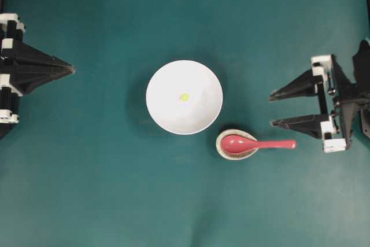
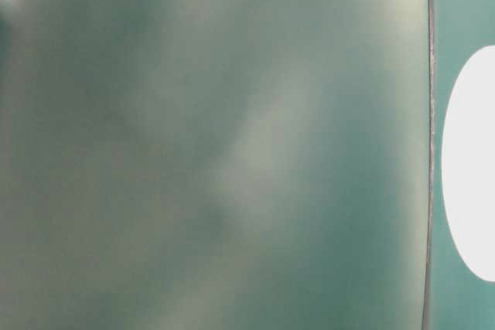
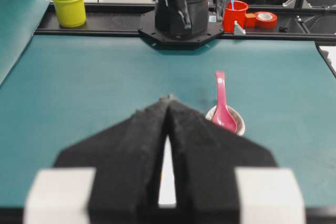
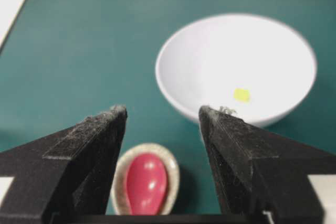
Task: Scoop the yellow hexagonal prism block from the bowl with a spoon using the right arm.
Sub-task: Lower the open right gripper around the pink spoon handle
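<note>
Pink-red, the spoon (image 1: 257, 143) lies in its little dish on the table, near the right pincer (image 1: 272, 109), whose jaws stand wide apart, holding nothing.

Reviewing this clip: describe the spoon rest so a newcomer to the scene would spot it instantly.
Start at the large white bowl in the middle of the teal table. Just off its lower-right rim sits the spoon rest, a small speckled beige dish. It alone cradles the scoop of the pink-red spoon.

a speckled beige spoon rest (image 1: 236, 144) sits on the teal table (image 1: 92, 177), near a large white bowl
</note>
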Controlling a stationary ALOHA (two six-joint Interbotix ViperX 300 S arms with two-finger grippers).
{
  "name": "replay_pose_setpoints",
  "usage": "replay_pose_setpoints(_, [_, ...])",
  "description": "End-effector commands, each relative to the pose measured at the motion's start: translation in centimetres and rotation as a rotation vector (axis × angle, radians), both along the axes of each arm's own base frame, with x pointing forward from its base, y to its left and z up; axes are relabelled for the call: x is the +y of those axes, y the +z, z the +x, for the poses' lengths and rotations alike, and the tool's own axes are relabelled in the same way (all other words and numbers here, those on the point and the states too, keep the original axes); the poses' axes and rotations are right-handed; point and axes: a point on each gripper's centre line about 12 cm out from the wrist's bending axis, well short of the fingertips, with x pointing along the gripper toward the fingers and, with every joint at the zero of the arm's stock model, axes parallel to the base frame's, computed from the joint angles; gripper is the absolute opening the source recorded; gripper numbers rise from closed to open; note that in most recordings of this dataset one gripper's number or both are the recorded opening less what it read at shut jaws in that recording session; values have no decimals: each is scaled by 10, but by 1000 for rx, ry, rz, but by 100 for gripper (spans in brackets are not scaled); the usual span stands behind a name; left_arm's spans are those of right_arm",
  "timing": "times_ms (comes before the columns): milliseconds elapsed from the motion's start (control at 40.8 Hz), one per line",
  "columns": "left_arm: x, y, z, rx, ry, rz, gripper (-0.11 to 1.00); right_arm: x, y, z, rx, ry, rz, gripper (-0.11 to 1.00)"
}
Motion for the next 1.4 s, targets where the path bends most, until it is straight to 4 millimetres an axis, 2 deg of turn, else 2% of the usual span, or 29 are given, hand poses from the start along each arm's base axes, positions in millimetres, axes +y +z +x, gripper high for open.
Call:
replay_pose_setpoints(0, [1,10,2,-20,2,4,1,6,-4,5,-17,7,11,61])
replay_pose_setpoints(588, [1,7,2,0,3,2,1,32,-64,1,34,-34,56,61])
replay_pose_setpoints(858, [1,6,3,11,3,1,1,43,-84,-1,44,-29,17,61])
replay_pose_setpoints(1103, [1,5,3,15,3,-1,1,45,-107,-4,110,-51,-18,61])
replay_pose_setpoints(1373, [1,5,2,17,3,-1,1,45,-118,-8,135,-65,-22,61])
